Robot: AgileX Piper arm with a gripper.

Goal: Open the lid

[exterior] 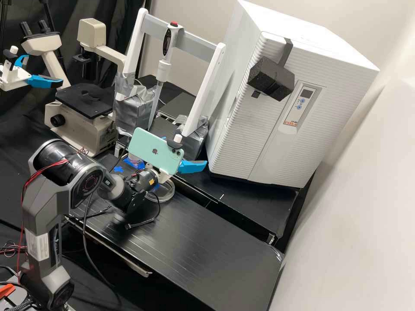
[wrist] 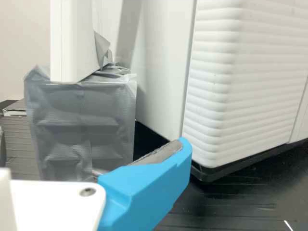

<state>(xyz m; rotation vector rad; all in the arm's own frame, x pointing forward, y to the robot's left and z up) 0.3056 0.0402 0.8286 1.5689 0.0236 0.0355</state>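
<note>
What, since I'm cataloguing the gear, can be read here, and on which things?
Phone: a fruit-shaped logo.
White cabinet's control panel: red print, too small to quote safely.
Arm's white label: too small to read.
Arm's joint: tiny pale letters, unreadable.
No text quotable with certainty.

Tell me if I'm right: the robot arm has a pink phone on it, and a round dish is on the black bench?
Nearly! The phone is pale green, not pink; the high view shows it. It is on the robot arm, and a round dish is on the black bench.
</note>
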